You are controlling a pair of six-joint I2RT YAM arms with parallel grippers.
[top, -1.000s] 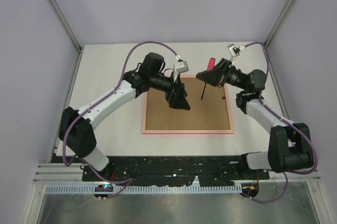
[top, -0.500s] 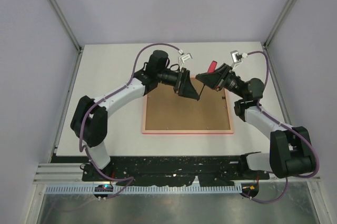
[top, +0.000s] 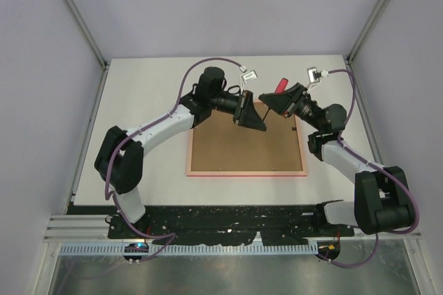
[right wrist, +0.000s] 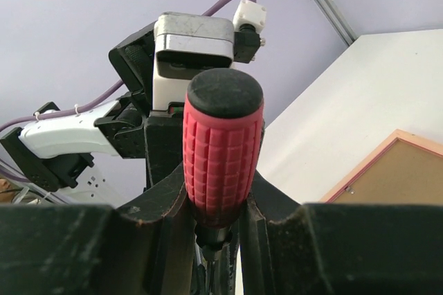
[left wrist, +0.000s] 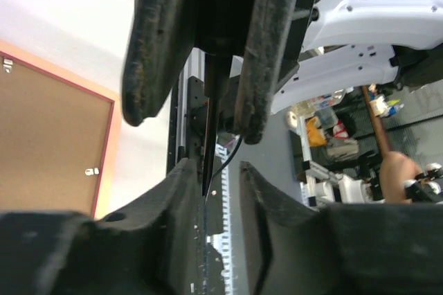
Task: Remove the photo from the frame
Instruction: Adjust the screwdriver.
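Observation:
The pink frame (top: 246, 174) lies face down on the table, its brown backing board (top: 242, 146) up. The photo is hidden beneath the board. My right gripper (top: 275, 102) hovers over the frame's far edge, shut on the red handle of a screwdriver (right wrist: 223, 149) whose thin shaft (left wrist: 210, 122) points down. My left gripper (left wrist: 214, 167) faces it from the left. Its jaws stand apart on either side of the shaft's tip, which lies close to the left finger (left wrist: 176, 191). In the top view the left gripper (top: 257, 120) hangs high above the board's far part.
Small metal clips (left wrist: 90, 171) sit on the backing board near its rim (left wrist: 104, 149). The white table (top: 138, 136) is ringed by aluminium posts and lilac walls. Both arms meet above the frame's far edge, cables looping over them.
My left gripper swung up and right from over the board to the screwdriver's shaft, and its jaws narrowed. The right gripper tilted a little, keeping the screwdriver.

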